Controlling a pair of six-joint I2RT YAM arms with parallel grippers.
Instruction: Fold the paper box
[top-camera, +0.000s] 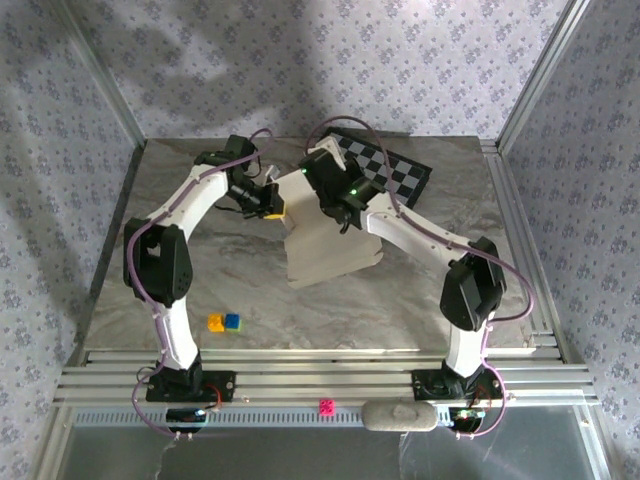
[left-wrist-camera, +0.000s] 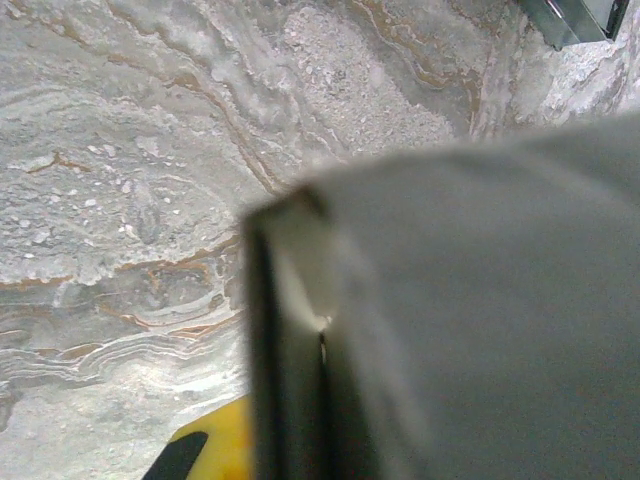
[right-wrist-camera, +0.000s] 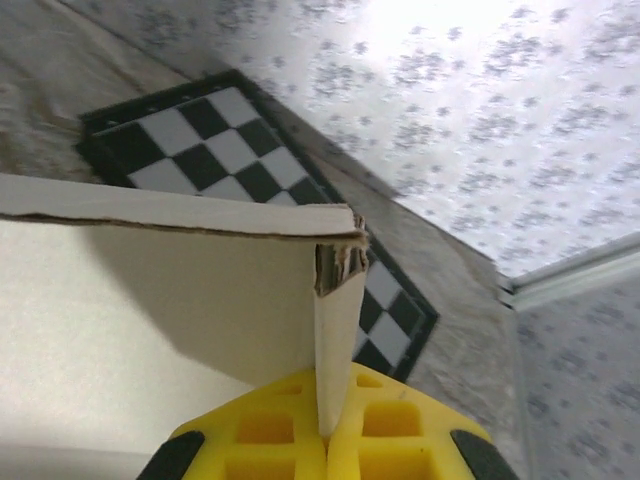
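Paper box (top-camera: 330, 245), white thin cardboard, partly raised: located on the grey marbled worktop (top-camera: 420, 290) at mid-width, towards the far edge, between the two arms. A flat panel is spread towards the near edge; the walls at its far side are stood up.

Left gripper (top-camera: 271, 207): placed at the far-left corner of the box. In the left wrist view a blurred grey cardboard flap is seen close to the lens, running down beside one yellow fingertip (left-wrist-camera: 212, 452). The jaws are together, and the flap appears to be pinched between them.

Right gripper (right-wrist-camera: 325, 435): yellow jaws are clamped on the edge of an upright cardboard wall, at the corner where it meets a second raised wall. A torn, ragged edge is noted at that corner.

Black-and-white checkered board (top-camera: 392, 170): lying flat at the far edge, just behind the box and to its right.

Small yellow cube (top-camera: 215, 322) and small blue cube (top-camera: 232, 321): touching each other, near the near-left corner, well apart from the box.
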